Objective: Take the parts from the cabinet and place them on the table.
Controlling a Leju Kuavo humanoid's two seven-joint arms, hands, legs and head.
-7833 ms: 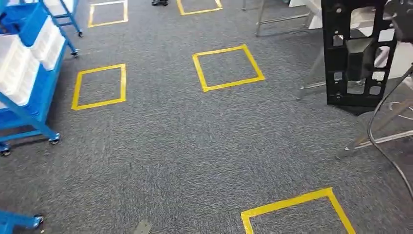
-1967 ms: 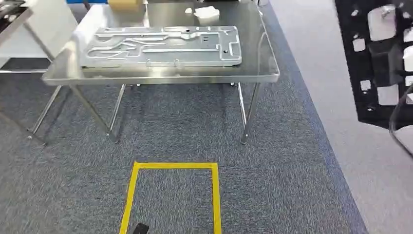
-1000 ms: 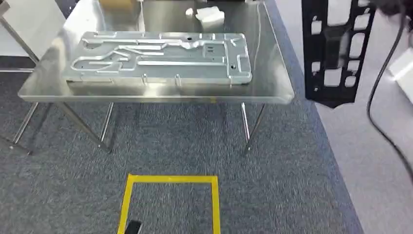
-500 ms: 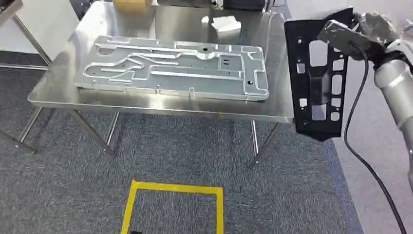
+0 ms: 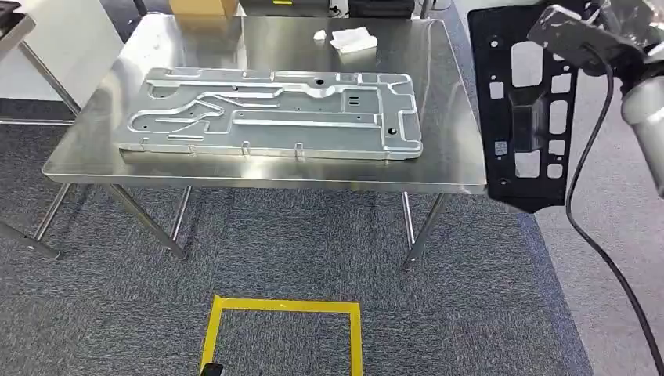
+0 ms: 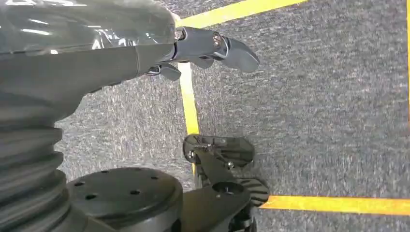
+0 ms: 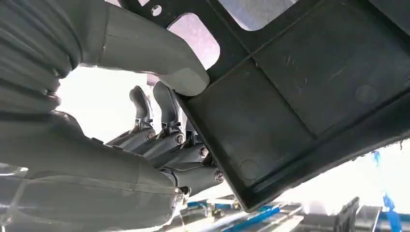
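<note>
My right hand (image 5: 586, 33) grips the top edge of a flat black part (image 5: 532, 117) with several rectangular cut-outs. The part hangs upright just off the right end of the steel table (image 5: 442, 86). In the right wrist view, the thumb and fingers of that hand (image 7: 159, 140) pinch the part's rim (image 7: 300, 96). A large silver stamped panel (image 5: 274, 113) lies flat across the tabletop. My left hand (image 6: 193, 48) hangs over the carpet and holds nothing, its fingers apart.
A cardboard box (image 5: 202, 6) and white scraps (image 5: 352, 37) sit at the table's far edge. A yellow tape square (image 5: 283, 307) marks the carpet in front of the table. A black cable (image 5: 595, 204) hangs from my right arm. Another table's corner (image 5: 16, 19) is at far left.
The camera has swung from the blue racks and open carpet round to the steel table, which is now closer. The black part stays in my right hand, now near the table's right end.
</note>
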